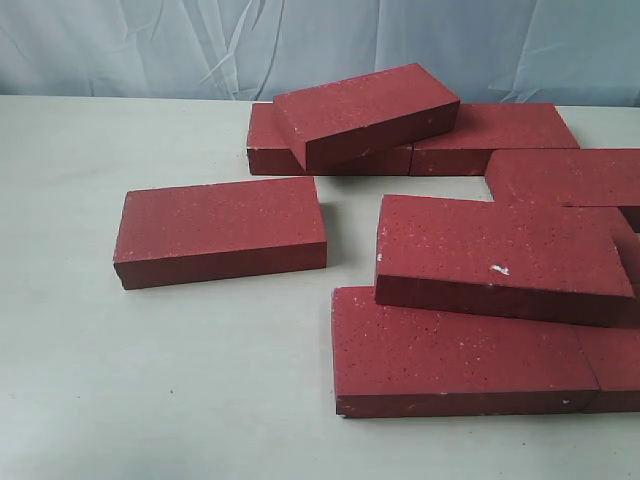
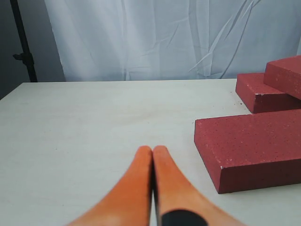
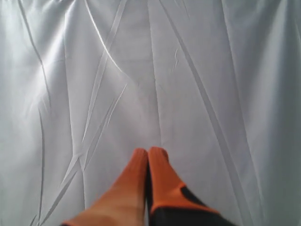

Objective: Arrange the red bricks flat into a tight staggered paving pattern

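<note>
Several red bricks lie on the pale table [image 1: 120, 380]. One single brick [image 1: 220, 230] lies flat and apart at the left. A tilted brick [image 1: 365, 113] rests on top of two flat ones at the back. A brick with a white chip [image 1: 500, 258] lies across a front brick [image 1: 460, 355]. More bricks reach the right edge. Neither gripper shows in the exterior view. My left gripper [image 2: 152, 149] is shut and empty, well above the table, with the single brick [image 2: 251, 148] beside it. My right gripper [image 3: 148, 151] is shut and empty, facing only the white curtain.
A wrinkled white curtain [image 1: 300, 45] hangs behind the table. A dark stand pole [image 2: 23, 42] rises beyond the table's far left corner in the left wrist view. Bare tabletop [image 2: 94, 122] stretches in front of the left gripper.
</note>
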`<act>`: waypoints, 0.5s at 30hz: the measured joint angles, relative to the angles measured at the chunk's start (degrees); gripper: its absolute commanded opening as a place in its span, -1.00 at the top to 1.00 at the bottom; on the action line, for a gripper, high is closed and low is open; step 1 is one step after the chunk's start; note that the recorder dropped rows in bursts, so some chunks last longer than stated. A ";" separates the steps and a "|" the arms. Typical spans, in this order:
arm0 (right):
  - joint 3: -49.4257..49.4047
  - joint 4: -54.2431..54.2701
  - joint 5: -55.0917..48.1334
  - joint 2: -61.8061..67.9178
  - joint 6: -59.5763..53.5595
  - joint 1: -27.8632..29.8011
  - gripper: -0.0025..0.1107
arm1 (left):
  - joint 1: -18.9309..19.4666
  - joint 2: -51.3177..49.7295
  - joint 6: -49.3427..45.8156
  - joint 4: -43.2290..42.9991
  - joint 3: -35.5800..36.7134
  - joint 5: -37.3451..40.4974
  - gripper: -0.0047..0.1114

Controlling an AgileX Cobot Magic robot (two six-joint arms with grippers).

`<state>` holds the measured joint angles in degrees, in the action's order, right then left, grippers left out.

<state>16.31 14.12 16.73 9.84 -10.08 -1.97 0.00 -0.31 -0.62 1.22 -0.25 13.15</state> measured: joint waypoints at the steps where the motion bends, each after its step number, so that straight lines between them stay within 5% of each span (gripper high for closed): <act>1: 1.60 0.16 -2.19 1.44 -0.08 0.00 0.97 | 0.00 0.00 0.00 0.00 0.00 0.00 0.92; 9: 13.98 0.16 -26.43 14.80 -0.43 0.00 0.97 | 0.00 0.00 0.00 0.00 0.00 0.00 0.92; 15: 15.05 0.16 -32.38 23.08 -0.43 0.00 0.97 | 0.00 0.00 0.00 0.00 0.00 0.00 0.92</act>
<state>31.37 14.28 -15.65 32.93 -10.51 -1.97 0.00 -0.31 -0.62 1.22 -0.25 13.15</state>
